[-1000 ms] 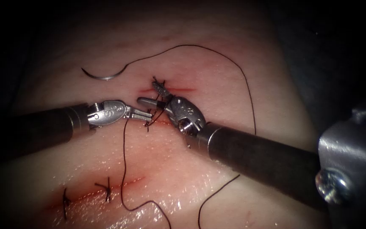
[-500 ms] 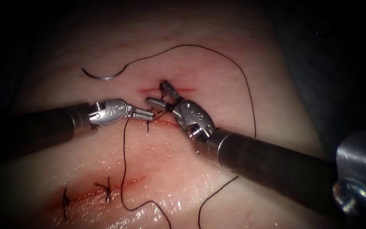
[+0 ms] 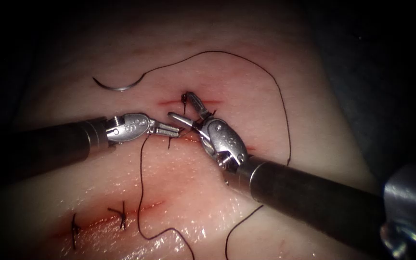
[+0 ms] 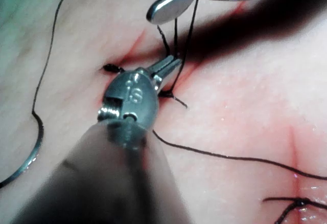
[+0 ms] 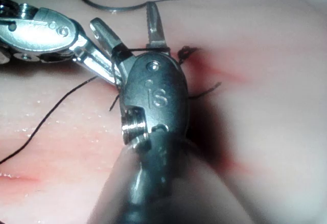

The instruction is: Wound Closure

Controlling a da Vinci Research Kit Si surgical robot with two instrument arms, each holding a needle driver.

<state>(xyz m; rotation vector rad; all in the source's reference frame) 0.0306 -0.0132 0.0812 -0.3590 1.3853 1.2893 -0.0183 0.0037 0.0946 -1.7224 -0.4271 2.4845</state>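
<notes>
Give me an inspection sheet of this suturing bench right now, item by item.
Surface: tissue with red fluid along the cuts.
Job's things: needle lies free on the tissue, upper left of the centre cut, held by neither tool, not in the tissue; thread runs from it in a wide loop to the right and back toward the tools.
Clutter: finished stitches on the lower cut; cut ends of thread by the centre cut.
Grippers: left tool shut on thread at the centre cut; right tool open, with thread lying between its jaws.
Cables: nothing seen.
Surroundings: dark.
</notes>
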